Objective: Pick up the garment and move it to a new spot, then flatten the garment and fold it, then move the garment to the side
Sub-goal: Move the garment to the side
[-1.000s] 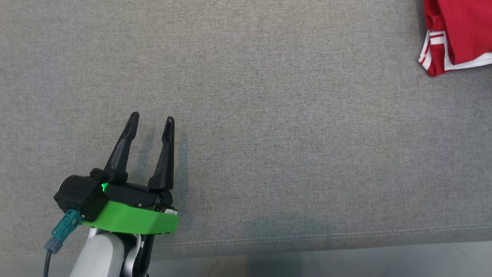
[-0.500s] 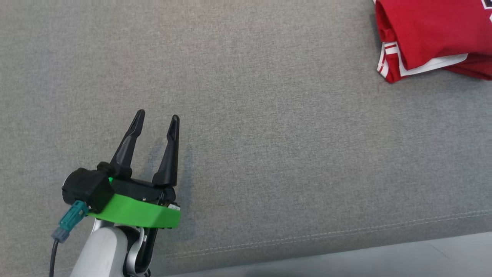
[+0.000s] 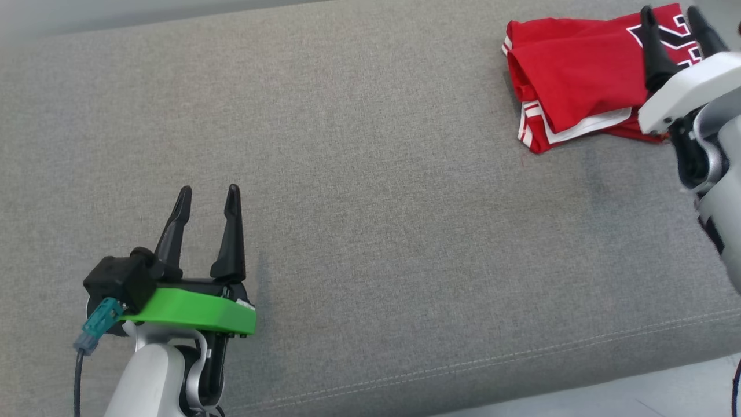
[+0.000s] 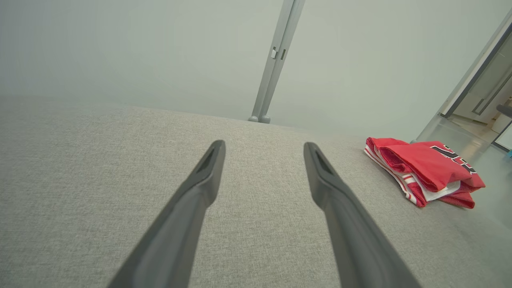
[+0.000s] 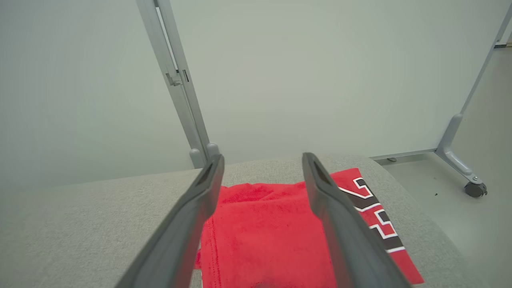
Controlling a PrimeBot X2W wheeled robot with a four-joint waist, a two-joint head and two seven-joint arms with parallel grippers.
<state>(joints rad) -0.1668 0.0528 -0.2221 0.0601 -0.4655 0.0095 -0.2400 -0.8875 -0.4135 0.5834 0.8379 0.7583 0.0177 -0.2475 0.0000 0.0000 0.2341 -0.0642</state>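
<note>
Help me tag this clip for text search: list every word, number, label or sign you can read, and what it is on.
On the garment: a black, white-edged block print, likely numerals. Folds and the right tool hide part of it, so it cannot be read for sure.
No text can be read on the pad, the partition or the left tool.

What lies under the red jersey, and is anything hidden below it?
The red jersey lies folded on the grey fabric cushion. Its own white-striped lower layers show at the edge. Whatever the folds cover cannot be seen.
</note>
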